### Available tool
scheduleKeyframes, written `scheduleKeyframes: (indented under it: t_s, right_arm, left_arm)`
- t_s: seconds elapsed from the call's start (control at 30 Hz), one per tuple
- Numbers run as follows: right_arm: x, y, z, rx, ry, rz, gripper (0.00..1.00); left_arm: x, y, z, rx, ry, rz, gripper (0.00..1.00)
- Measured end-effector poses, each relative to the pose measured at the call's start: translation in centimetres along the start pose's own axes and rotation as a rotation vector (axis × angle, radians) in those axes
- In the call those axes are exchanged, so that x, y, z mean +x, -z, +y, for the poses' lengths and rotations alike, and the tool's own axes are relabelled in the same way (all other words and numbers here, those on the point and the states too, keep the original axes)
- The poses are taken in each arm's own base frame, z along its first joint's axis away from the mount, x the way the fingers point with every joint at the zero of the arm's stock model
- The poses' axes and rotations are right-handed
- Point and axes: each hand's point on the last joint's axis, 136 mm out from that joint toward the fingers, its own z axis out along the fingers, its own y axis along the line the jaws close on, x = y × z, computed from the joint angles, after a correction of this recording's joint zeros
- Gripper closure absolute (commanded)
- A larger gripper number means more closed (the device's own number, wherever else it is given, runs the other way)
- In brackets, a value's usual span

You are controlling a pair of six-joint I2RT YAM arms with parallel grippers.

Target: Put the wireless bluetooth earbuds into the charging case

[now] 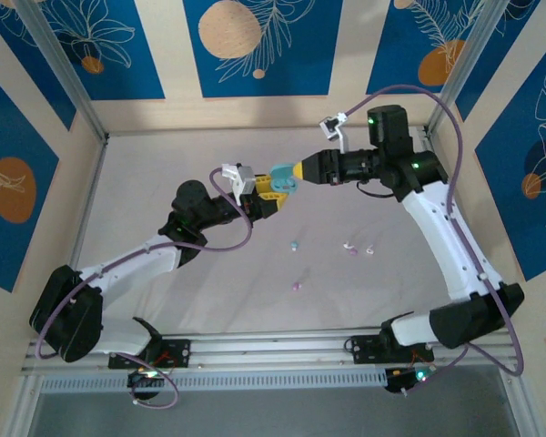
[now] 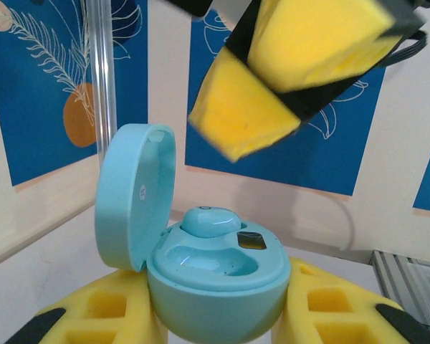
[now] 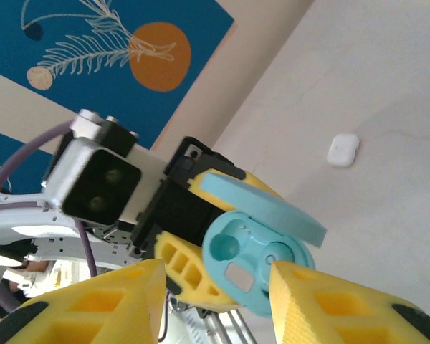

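Nearest, five tiny pale plastic earbuds [image 1: 296, 286] are lying loose and scattered on the pale surface [image 1: 164, 164]. Further out, the left pincer [image 1: 273, 191] is clamping the pale blue pebble-shaped plastic charging case [image 2: 215, 301] by its base. Its lid is standing open, and one pale blue earbud [image 2: 208, 221] is sitting in a socket. Beyond, the right pincer [image 3: 218, 279] is hovering just by the case, jaws parted, gripping nothing.

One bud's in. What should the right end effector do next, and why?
Probably lift the right end effector clear and head down for a loose bud on the table. Its jaws stand apart and empty above the case, where one bud is seated and the socket beside it is empty.
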Motion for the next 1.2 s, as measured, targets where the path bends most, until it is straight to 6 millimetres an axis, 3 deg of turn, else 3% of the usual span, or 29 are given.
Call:
scheduleKeyframes:
  t_s: [0.1, 0.17, 0.27, 0.37, 0.5, 0.63, 0.9, 1.2]
  right_arm:
    - [-0.7, 1.9, -0.1, 0.055, 0.022, -0.089, 0.57]
    - [-1.0, 3.3, -1.7, 0.128, -0.016, -0.152, 0.58]
    - [-1.3, 5.0, -6.0, 0.244, -0.150, -0.221, 0.60]
    - [-0.3, 5.6, -11.8, 0.326, -0.331, -0.229, 0.61]
    - [3.3, 2.9, -17.3, 0.365, -0.511, -0.117, 0.61]
    - [6.6, -0.9, -20.0, 0.377, -0.585, 0.038, 0.63]
    - [14.0, -7.3, -23.2, 0.474, -0.594, 0.337, 0.64]
    - [19.2, -9.9, -25.4, 0.586, -0.577, 0.514, 0.67]
  left_arm:
    - [-0.6, 0.2, 0.0, -0.015, -0.018, -0.012, 0.76]
    - [-1.1, 0.4, 0.0, -0.022, -0.027, -0.021, 0.76]
    - [-2.0, 0.8, -0.2, -0.034, -0.042, -0.039, 0.76]
    - [-3.2, 1.3, -0.4, -0.044, -0.054, -0.060, 0.76]
    - [-4.5, 2.0, -0.7, -0.063, -0.078, -0.084, 0.76]
    - [-5.2, 2.5, -0.8, -0.075, -0.095, -0.096, 0.76]
    - [-4.8, 2.6, -0.6, -0.092, -0.085, -0.076, 0.76]
    - [-5.2, 2.8, -0.7, -0.094, -0.096, -0.083, 0.76]
